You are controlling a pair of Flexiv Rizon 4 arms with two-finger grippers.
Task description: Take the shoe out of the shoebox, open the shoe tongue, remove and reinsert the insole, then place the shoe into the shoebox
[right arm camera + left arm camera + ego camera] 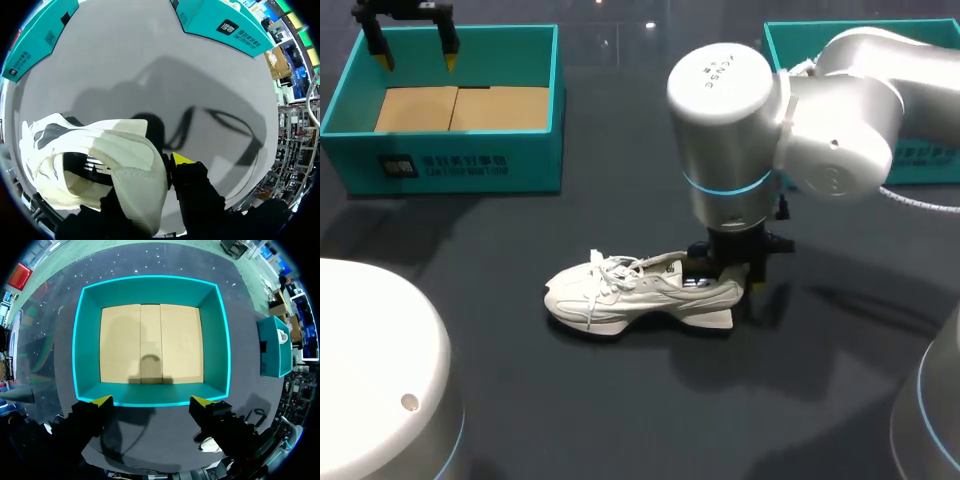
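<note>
The right gripper (pixel 730 280) is clamping its jaws on only the white sneaker (pixel 630 295) heel, risking a twisting slip, while the left gripper (pixel 417 58) is hanging with jaws apart above the shoebox (pixel 440 165).

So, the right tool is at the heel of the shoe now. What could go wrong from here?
1. The right tool sits only at the heel end of the shoe. If it lifts from there, the long toe end may swing down or the shoe may slip out.
2. The shoe is held only by the heel, and the left tool hangs open over the shoebox, far away. Any pull inside the shoe may drag it along.
</note>
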